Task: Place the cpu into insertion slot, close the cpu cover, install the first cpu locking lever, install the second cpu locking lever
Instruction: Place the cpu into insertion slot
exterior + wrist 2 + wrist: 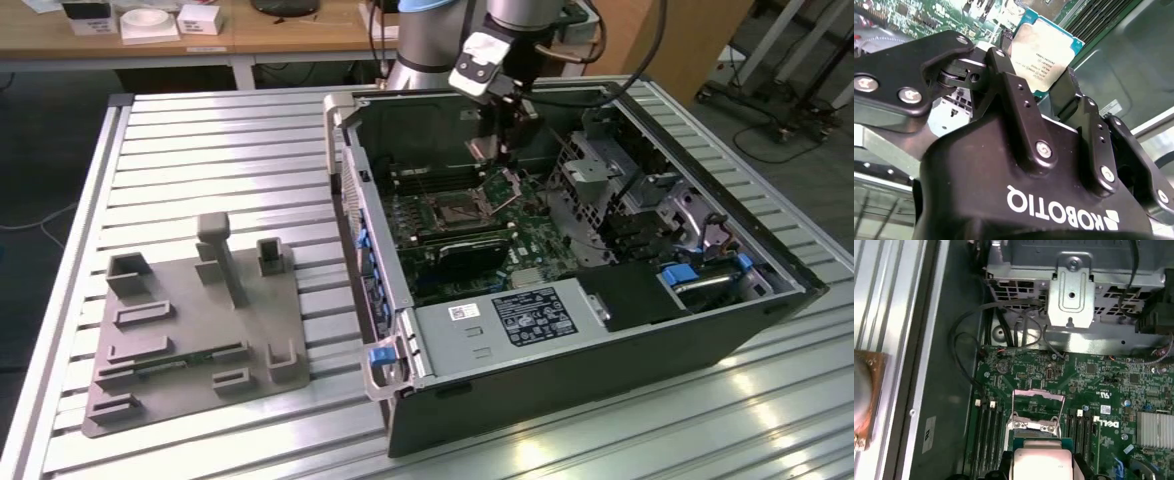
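Cpu: the cpu (1046, 47) is off the board and held in the air. Its pale metal face is turned to the second wrist camera and a green edge shows.
Gripper: 1 black 2-finger gripper (1031, 75) reaches down into the open computer case (574, 390). Its fingers (1019, 95) are clamped on 2 opposite edges of the cpu.
Cpu position: in the first wrist view it hangs over the green board (1104, 385), near the socket and not seated in it.
Insertion slot: the insertion slot (457, 212) is square with a silvery rim and a dark centre. It sits mid-case and is uncovered.
Cpu cover: the cpu cover (1036, 407) is swung up and stands tilted. In the exterior view it rises at the socket's edge toward the exterior view's right, just below the gripper.
Memory slots: long black memory slots (988, 440) flank the socket on 2 sides.
Table: the slatted metal table (200, 130) carries the case.
Fixture: 1 grey fixture block (200, 320) lies at the exterior view's left of the case, well apart from the gripper.
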Robot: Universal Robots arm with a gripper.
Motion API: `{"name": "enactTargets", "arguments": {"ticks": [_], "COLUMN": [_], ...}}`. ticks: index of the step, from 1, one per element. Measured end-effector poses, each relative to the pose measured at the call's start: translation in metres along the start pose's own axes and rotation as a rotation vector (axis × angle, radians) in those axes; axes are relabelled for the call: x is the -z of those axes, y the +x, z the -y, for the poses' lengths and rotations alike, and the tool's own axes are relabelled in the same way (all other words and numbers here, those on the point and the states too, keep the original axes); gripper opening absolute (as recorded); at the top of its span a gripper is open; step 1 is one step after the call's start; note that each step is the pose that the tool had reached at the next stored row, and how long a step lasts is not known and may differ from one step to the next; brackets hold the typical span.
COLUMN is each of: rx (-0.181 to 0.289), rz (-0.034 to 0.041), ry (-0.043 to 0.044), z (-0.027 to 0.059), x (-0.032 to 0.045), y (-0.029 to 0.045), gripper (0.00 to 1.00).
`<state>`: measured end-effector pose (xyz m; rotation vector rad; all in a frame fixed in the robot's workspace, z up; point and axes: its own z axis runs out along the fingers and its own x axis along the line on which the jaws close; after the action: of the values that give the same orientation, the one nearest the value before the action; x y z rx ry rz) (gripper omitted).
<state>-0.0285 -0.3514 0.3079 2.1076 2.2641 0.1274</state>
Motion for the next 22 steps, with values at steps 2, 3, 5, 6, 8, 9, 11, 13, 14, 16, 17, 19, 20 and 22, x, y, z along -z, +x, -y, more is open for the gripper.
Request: {"name": "enactTargets", "arguments": {"ticks": [2,3,5,6,8,9,11,13,14,16,17,19,20,22], "rx": [-0.005,-0.005,-0.005,-0.005,-0.006,-0.008,-0.021,-0.039,-0.050,-0.078,-0.085,-0.087,-0.087,-0.087], "rz": [0.0006,0.0006,0.0005,0.0005,0.0004,0.0007,0.0015,0.0029,0.0039,0.0062,0.0069,0.0070,0.0069,0.0070], "ry": [0.0004,0.0005,0.0010,0.0015,0.0034,0.0045,0.0063,0.0078,0.0082,0.0084,0.0089,0.0096,0.0097,0.0101], "z": [0.0019,0.0035,0.0071,0.0086,0.0104,0.0106,0.0108,0.0110,0.0112,0.0114,0.0116,0.0135,0.0145,0.0160], "x": [-0.0015,-0.0026,-0.0045,-0.0053,-0.0070,-0.0081,-0.0108,-0.0133,-0.0144,-0.0166,-0.0174,-0.0190,-0.0202,-0.0227], "y": [0.0003,0.0005,0.0009,0.0011,0.0016,0.0019,0.0022,0.0023,0.0024,0.0023,0.0024,0.0028,0.0029,0.0032], "gripper": [0.54,0.54,0.54,0.54,0.54,0.54,0.54,0.54,0.54,0.54,0.54,0.54,0.54,0.54]}}
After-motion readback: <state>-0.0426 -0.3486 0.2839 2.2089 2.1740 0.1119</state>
